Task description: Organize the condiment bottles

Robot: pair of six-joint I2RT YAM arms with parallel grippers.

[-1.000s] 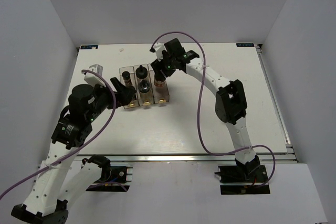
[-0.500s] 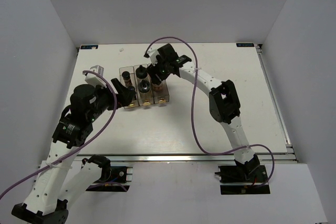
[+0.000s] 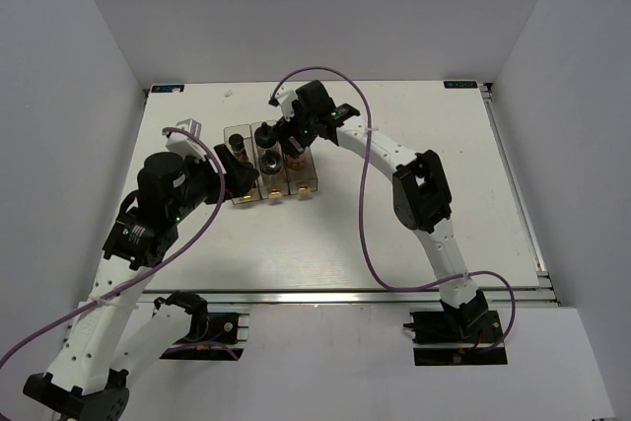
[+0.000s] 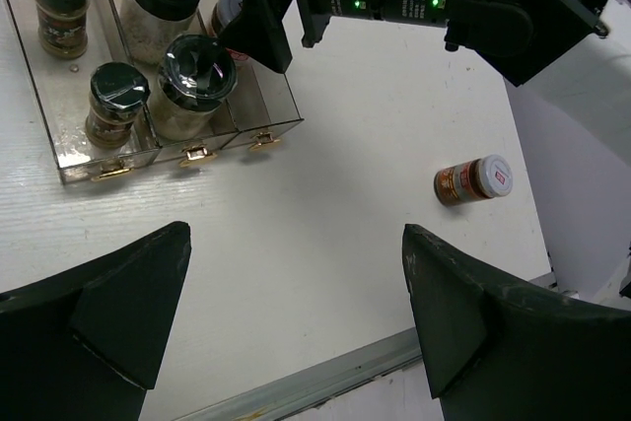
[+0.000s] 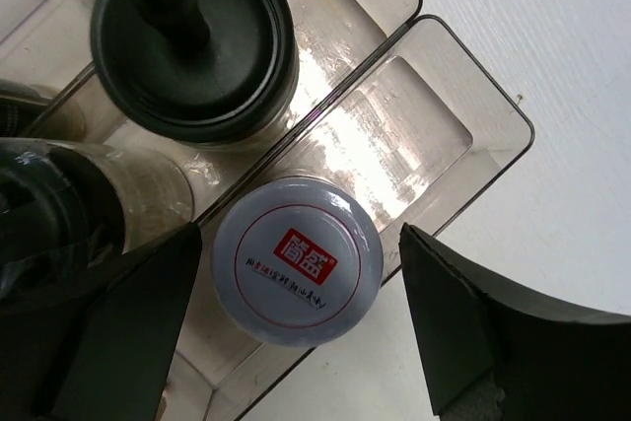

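Right wrist shows right gripper (image 5: 296,244) poised, jaws apart, over the white-lidded jar (image 5: 297,261).

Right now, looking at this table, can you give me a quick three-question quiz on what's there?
1. True or false: the left gripper holds a bottle.
2. How many bottles stand outside the rack? A) none B) one C) three
3. Fill in: the rack's middle compartment holds ___ bottles.

Key
1. False: it is open and empty.
2. B: one, standing upright.
3. Two, both black-capped.
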